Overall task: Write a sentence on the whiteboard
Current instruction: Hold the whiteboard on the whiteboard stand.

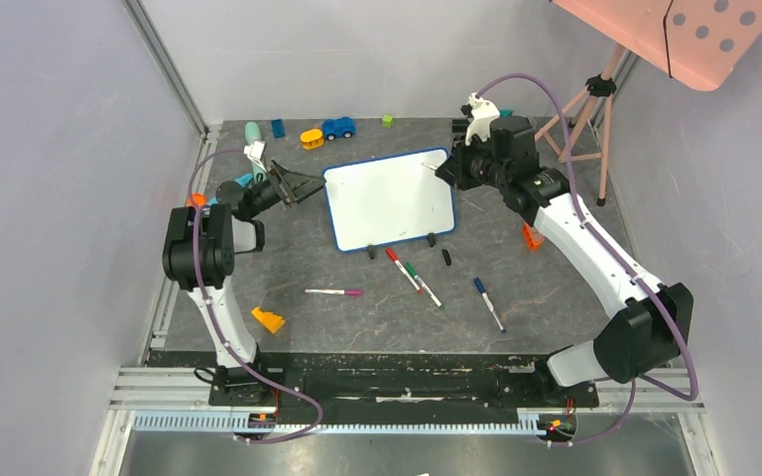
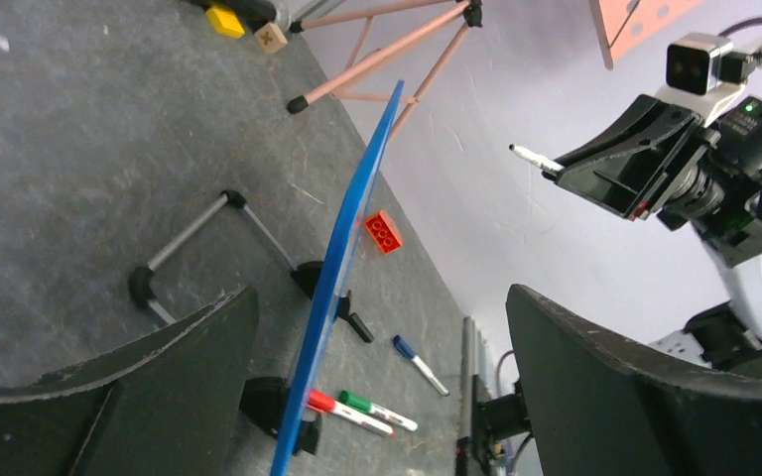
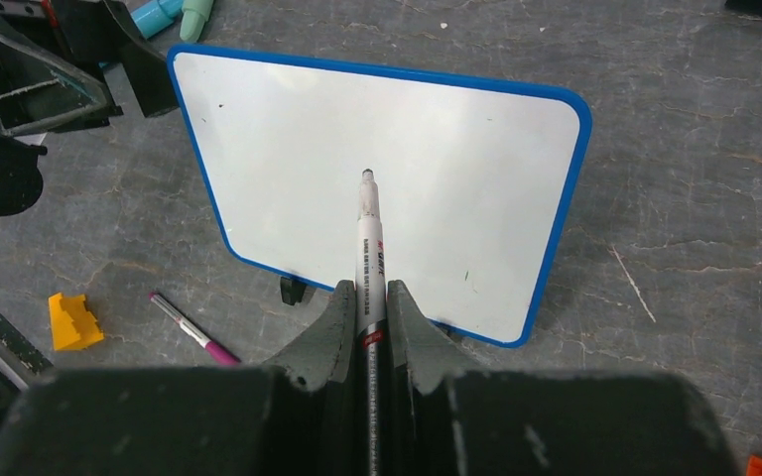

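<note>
The whiteboard (image 1: pixel 389 196) stands tilted on two black feet mid-table, its blue frame edge-on in the left wrist view (image 2: pixel 342 258). No sentence shows on it; its face (image 3: pixel 288 149) is blank apart from tiny specks. My right gripper (image 1: pixel 448 169) (image 3: pixel 367 293) is shut on an uncapped white marker (image 3: pixel 371 238), whose tip points at the board's middle from a short way off. My left gripper (image 1: pixel 293 183) (image 2: pixel 379 297) hangs open beside the board's left edge, with the edge between its fingers but untouched.
In front of the board lie a red marker (image 1: pixel 400 266), a green marker (image 1: pixel 421 283), a blue marker (image 1: pixel 488 302), a pink marker (image 1: pixel 333 292) and a black cap (image 1: pixel 446 257). Toys (image 1: pixel 337 127) sit at the back. A pink tripod (image 1: pixel 580 109) stands back right.
</note>
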Available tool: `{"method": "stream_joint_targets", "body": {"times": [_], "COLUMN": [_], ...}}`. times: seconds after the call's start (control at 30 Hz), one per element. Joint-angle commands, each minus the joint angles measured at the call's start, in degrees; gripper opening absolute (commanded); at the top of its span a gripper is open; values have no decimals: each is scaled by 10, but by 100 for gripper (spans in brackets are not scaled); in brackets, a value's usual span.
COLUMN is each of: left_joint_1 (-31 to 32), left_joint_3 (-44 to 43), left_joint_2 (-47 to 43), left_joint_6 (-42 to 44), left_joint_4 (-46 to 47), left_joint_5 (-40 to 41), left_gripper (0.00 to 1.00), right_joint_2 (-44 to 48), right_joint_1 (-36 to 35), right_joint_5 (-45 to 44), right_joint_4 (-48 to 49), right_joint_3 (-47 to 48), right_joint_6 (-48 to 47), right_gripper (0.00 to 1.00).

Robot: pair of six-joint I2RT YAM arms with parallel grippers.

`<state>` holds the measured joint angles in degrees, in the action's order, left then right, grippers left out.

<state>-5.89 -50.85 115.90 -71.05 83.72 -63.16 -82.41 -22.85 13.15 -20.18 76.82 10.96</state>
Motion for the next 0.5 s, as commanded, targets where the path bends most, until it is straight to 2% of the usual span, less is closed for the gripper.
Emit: {"method": "stream_joint_targets", "body": {"times": [0.0,0.23,0.37,0.47], "left_joint_1": [6,16,15,14], "left_joint_3": [76,187,187,177], "left_joint_2": [-55,-139,-199,-192], "left_joint_6": [-43,-76,-48,-52], "left_joint_4": [55,55,54,55], "left_joint_5": [35,28,17,1], "left_gripper": [100,100,100,100], "right_joint_2": [2,4,-1,-8], "right_joint_1": [-1,-1,-1,-1], "right_joint_5": [2,-11,-12,-9], "right_joint_4": [24,32,42,44], "right_joint_3": [24,27,29,34], "right_joint_6": [-10,-14,-11,-6], "right_gripper": [0,0,0,0]}}
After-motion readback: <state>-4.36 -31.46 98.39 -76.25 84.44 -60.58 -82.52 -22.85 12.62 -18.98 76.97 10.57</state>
